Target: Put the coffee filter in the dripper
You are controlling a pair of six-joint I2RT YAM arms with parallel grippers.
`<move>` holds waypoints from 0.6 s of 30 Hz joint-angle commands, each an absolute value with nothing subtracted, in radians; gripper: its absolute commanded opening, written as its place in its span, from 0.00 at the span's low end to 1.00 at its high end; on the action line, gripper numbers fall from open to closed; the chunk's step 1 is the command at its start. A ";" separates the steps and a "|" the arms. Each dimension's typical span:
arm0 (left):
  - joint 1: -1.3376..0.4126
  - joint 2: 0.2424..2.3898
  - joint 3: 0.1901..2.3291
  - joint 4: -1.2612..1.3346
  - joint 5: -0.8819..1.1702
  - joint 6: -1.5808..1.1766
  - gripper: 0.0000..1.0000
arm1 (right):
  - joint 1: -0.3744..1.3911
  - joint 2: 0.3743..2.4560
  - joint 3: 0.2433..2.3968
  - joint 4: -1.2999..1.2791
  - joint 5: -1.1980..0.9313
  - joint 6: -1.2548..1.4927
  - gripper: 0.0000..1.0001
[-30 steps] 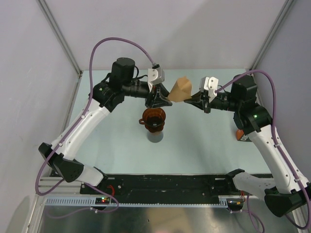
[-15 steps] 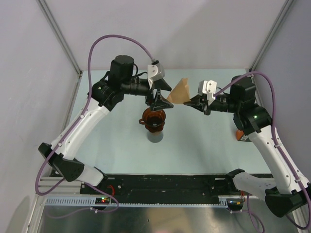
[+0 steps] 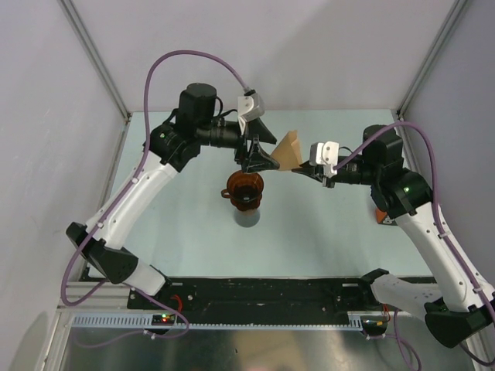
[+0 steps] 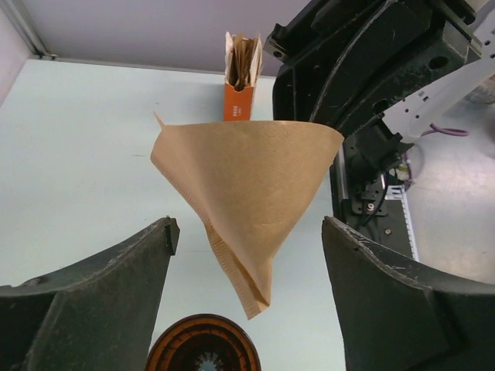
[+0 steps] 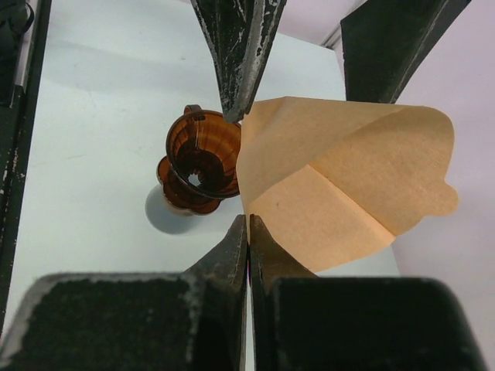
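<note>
One pale table [image 3: 325,232], lilac walls [image 3: 309,54], right hand [image 5: 248,232] pinching coffee filter [image 5: 340,178], left hand [image 4: 247,232] spread.

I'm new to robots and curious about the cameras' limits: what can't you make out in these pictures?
- Top view: orange bag, mostly hidden behind the right arm.
- Left wrist view: dripper, cut off by the bottom edge.
- Top view: grey object under the dripper, mostly covered by it.

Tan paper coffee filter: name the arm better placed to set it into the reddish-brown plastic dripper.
Left. The right gripper is shut on the tan paper filter near the reddish-brown plastic dripper; the left gripper is open around the filter, nearer the dripper.
</note>
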State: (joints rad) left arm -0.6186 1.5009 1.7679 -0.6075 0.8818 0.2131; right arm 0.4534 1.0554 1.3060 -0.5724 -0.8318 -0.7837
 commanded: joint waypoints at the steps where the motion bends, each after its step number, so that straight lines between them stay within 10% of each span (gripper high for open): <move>1: -0.619 1.517 1.809 -0.586 0.972 0.156 0.81 | 0.466 1.044 1.312 -0.553 -0.790 -0.821 0.00; 8: -0.622 1.528 1.803 -0.587 0.965 0.153 0.79 | 0.469 1.047 1.313 -0.544 -0.781 -0.805 0.00; 18: -0.623 1.516 1.814 -0.587 0.939 0.177 0.39 | 0.468 1.049 1.314 -0.556 -0.779 -0.790 0.00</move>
State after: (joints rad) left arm -0.6193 1.5280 1.7714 -0.6079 0.9424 0.1669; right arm 0.4629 1.0554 1.3060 -0.5713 -0.7898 -0.8013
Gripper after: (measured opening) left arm 0.442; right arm 0.009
